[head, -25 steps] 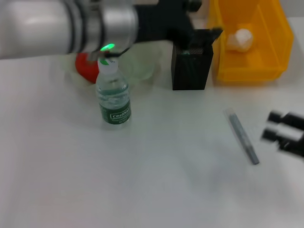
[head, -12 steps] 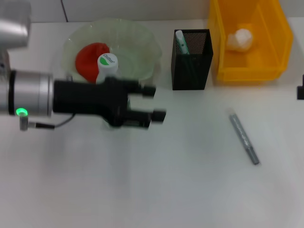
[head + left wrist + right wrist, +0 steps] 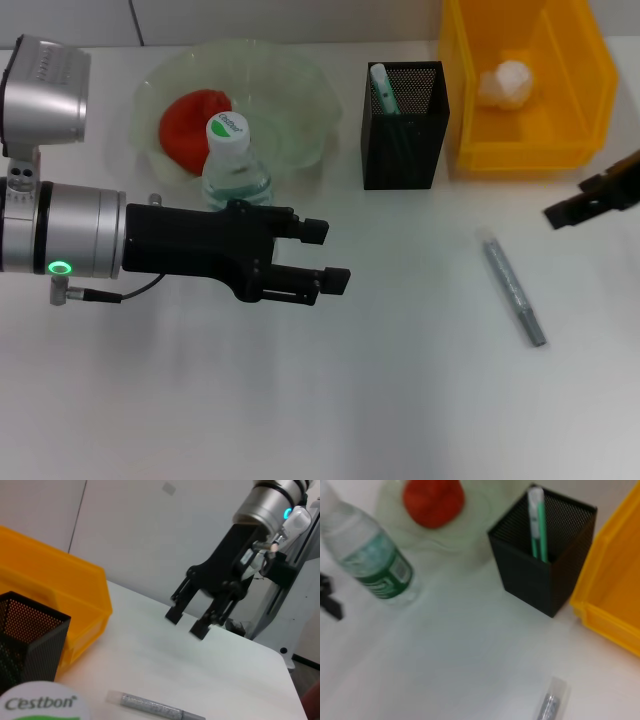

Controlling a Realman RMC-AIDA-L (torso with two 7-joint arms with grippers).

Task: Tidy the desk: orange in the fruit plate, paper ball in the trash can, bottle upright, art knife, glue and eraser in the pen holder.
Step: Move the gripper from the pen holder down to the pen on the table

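Bottle [image 3: 237,165] upright behind open L gripper [image 3: 326,256] fingers.

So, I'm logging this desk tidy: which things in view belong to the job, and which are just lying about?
Job things:
orange in fruit plate
paper ball in trash can
bottle, upright
pen holder, green-white stick inside
grey stick on the desk, probably the art knife or glue

Lying about:
nothing else
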